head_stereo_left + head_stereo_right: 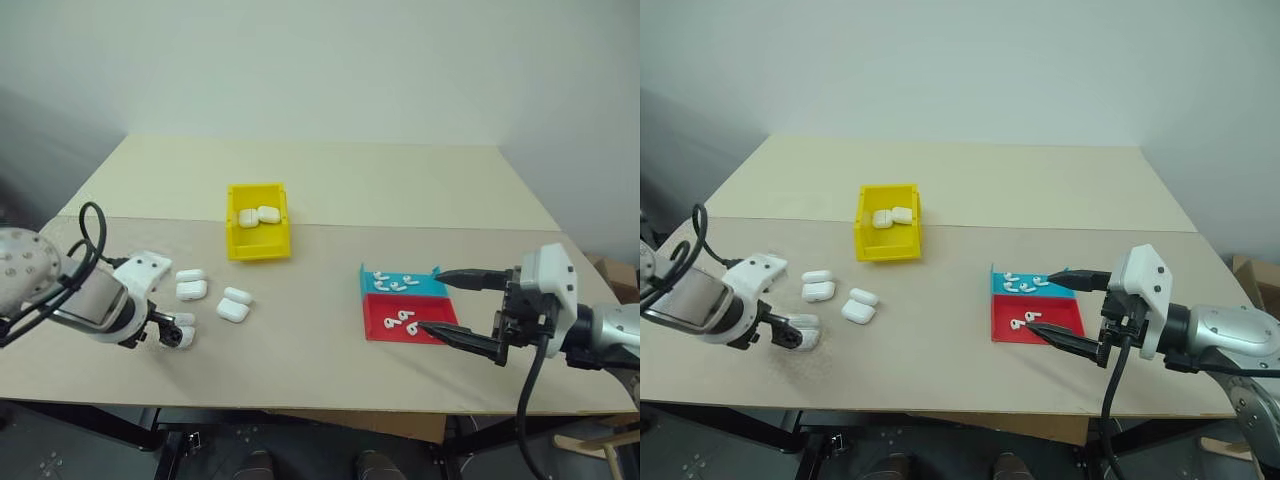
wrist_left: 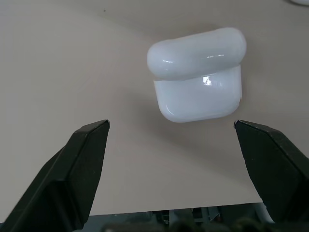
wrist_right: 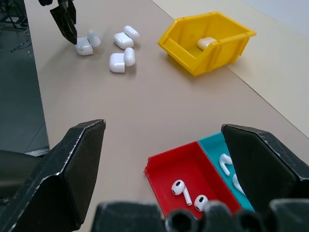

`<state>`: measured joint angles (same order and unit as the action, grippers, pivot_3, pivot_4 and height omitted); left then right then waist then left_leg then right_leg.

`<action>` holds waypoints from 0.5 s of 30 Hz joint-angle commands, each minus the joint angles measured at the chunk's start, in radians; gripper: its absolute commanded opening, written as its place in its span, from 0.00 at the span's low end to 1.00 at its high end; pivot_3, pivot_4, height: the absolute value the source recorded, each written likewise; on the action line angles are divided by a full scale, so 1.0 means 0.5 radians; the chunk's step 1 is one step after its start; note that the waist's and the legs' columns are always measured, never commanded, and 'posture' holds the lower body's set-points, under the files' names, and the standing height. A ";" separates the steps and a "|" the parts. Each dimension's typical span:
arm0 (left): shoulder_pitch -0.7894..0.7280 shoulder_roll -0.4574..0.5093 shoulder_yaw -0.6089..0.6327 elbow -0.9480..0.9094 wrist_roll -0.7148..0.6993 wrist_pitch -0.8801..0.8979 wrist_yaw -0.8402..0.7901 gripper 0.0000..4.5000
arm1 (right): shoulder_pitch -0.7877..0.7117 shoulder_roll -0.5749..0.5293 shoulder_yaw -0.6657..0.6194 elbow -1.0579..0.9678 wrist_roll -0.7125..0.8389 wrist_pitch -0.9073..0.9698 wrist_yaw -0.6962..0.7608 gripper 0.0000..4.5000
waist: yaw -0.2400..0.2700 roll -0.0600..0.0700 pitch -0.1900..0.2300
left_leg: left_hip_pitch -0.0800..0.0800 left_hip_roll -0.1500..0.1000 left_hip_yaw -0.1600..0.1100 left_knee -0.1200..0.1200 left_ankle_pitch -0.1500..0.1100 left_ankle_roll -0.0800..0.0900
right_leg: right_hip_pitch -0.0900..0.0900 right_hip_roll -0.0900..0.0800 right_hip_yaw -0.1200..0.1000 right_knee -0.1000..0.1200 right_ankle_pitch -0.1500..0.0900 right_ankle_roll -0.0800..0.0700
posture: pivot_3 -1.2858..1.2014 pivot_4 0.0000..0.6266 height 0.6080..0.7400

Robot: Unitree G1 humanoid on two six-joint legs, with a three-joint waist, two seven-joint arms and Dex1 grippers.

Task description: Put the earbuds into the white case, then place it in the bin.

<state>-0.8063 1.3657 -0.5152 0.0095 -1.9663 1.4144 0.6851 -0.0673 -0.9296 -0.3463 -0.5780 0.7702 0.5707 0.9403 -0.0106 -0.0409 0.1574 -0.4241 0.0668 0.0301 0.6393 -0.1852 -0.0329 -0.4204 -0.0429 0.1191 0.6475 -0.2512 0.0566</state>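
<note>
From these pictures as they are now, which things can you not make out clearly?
- How many white cases lie in the bin: the right wrist view shows one behind its front wall, the eye views two touching, perhaps more.
- Whether the white case under the left gripper holds earbuds: its inside is hidden.
- Exact count of earbuds in the blue tray: too small, overlapping.
- The red tray: its near right corner is covered by the right gripper.
</note>
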 commanded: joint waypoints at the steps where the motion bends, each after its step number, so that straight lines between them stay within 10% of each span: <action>1: 0.195 -0.132 0.276 -0.077 -0.012 -0.200 0.265 1.00 | -0.034 -0.035 -0.066 -0.017 0.043 0.003 0.019 0.99 | 0.001 0.001 0.000 | 0.000 0.000 0.000 0.000 0.000 0.000 | 0.000 0.000 0.000 0.000 0.000 0.000 | 0.52 0.24 1.00; 8: 0.646 -1.192 0.979 -0.341 -0.012 -0.691 1.733 1.00 | -0.063 -0.037 -0.059 -0.012 0.042 0.014 0.019 0.99 | 0.046 -0.001 -0.004 | 0.004 -0.001 -0.001 0.007 0.000 0.001 | 0.011 -0.004 0.001 -0.002 0.003 0.002 | 0.52 0.24 1.00; 15: 0.711 -1.230 1.047 -0.462 -0.012 -0.736 1.859 1.00 | -0.012 -0.034 -0.106 -0.043 0.049 0.019 0.022 0.99 | 0.040 -0.002 -0.006 | 0.010 -0.002 -0.001 0.008 0.000 0.001 | 0.016 -0.001 0.001 -0.002 0.004 0.001 | 0.52 0.24 1.00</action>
<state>-0.4541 0.7281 -0.0179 -0.1893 -1.9668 1.0507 1.5692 -0.0698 -0.9353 -0.3636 -0.5750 0.7709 0.5758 0.9511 0.0094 -0.0419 0.1544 -0.4189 0.0659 0.0294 0.6430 -0.1853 -0.0323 -0.4121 -0.0436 0.1193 0.6464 -0.2492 0.0573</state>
